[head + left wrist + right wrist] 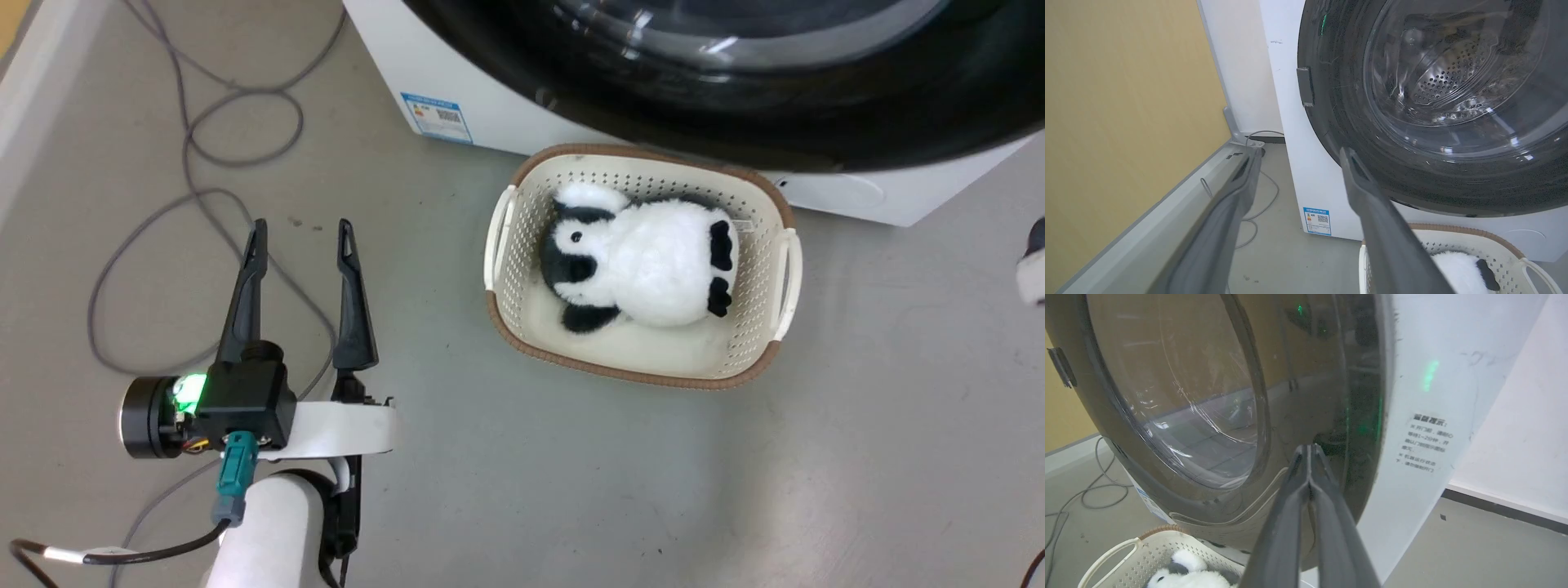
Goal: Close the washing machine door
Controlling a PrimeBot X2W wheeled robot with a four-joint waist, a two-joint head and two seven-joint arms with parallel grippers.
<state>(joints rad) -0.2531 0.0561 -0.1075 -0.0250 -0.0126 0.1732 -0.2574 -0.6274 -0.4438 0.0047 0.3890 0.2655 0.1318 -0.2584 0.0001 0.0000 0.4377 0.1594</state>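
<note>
white washing machine (490, 106) is seen with the washing machine door (816, 122) standing ajar from its front. a cream basket (522, 245) is set before it, a panda plush (653, 261) laid inside. the left gripper (303, 227) is spread; the right gripper (1308, 447) is pinched together by the door rim.

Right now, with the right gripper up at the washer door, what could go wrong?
The shut right gripper points narrow tips at the glossy washing machine door, so a push might slide off. The basket with the plush panda sits just below the door; a dropping arm could knock it.
</note>
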